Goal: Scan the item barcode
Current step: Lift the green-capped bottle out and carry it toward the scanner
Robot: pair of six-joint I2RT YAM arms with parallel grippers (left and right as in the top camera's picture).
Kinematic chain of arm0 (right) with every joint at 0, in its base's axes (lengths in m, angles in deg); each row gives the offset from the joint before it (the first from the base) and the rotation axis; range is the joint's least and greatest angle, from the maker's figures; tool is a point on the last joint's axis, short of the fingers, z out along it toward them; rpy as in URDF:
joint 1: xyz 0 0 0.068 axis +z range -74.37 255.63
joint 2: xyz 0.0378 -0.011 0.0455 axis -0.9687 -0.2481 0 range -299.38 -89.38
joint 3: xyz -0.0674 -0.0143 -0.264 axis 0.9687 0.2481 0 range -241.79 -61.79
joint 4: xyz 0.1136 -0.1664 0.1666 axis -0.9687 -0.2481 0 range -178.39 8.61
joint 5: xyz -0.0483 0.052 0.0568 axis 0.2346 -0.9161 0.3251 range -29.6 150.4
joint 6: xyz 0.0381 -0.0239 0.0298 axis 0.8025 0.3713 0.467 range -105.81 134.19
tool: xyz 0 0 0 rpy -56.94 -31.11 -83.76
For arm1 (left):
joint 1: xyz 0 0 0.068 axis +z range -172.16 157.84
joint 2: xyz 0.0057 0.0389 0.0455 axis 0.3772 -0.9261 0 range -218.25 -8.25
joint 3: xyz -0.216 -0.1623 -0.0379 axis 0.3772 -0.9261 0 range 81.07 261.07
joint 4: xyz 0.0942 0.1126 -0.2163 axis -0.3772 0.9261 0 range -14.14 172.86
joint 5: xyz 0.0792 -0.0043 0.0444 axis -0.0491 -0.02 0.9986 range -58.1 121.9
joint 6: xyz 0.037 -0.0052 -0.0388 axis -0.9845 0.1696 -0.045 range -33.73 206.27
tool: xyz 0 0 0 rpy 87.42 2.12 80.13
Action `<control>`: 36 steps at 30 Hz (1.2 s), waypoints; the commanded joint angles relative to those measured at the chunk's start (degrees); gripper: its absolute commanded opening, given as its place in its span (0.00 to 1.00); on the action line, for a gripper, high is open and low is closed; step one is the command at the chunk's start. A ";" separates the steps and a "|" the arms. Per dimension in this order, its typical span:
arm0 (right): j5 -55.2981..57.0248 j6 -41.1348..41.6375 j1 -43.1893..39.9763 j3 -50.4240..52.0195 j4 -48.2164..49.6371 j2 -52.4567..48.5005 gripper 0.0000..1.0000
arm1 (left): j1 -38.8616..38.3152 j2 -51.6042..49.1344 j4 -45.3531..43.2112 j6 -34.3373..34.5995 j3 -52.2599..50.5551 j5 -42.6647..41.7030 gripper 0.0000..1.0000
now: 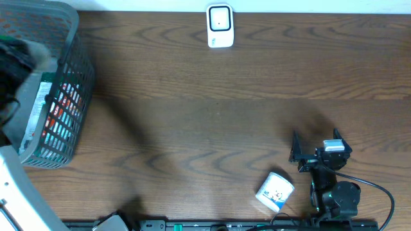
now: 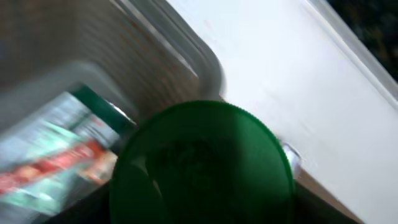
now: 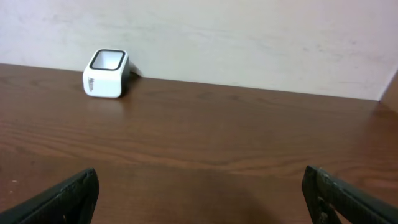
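From overhead, the left arm [image 1: 14, 64] is a dark blur over the grey mesh basket [image 1: 74, 96] at the table's [image 1: 192, 115] left edge, with red-and-white packets [image 1: 61, 112] stacked inside. The barcode scanner [image 1: 219, 25] stands at the far edge near the middle, well apart from the basket and across open wood. The right gripper [image 1: 314, 138] sits at the near right, fingers pointing towards the far edge. A white tub [image 1: 275, 190] lies on its side just beside it, nearer the robot and to the gripper's left, its long axis running diagonally. The left wrist view is smeared. A round green lid [image 2: 202, 165] fills the lower middle, close under the camera, with the basket's mesh wall and a red-and-green packet [image 2: 56, 158] behind it. The left gripper holds the green-lidded item. That item, in or just above the basket, is probably the one to be scanned. The right wrist view shows both fingers spread wide with nothing between them, and the scanner far ahead to the left. The coming move turns on this: from the left arm the scanner lies to the right and farther back. The right gripper is somewhat nearer to it but empty.
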 commanded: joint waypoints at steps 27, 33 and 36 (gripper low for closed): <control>0.26 0.68 0.20 0.07 -0.17 0.26 0.99 | -44.09 -22.23 29.57 -28.70 -1.57 -14.75 0.67; 0.26 0.68 0.20 0.07 -0.17 0.26 0.99 | -48.19 -27.30 29.68 -37.27 -3.34 -20.79 0.66; 0.26 0.68 0.20 0.07 -0.17 0.26 0.99 | -50.29 -29.99 28.74 -38.99 -5.20 -21.49 0.66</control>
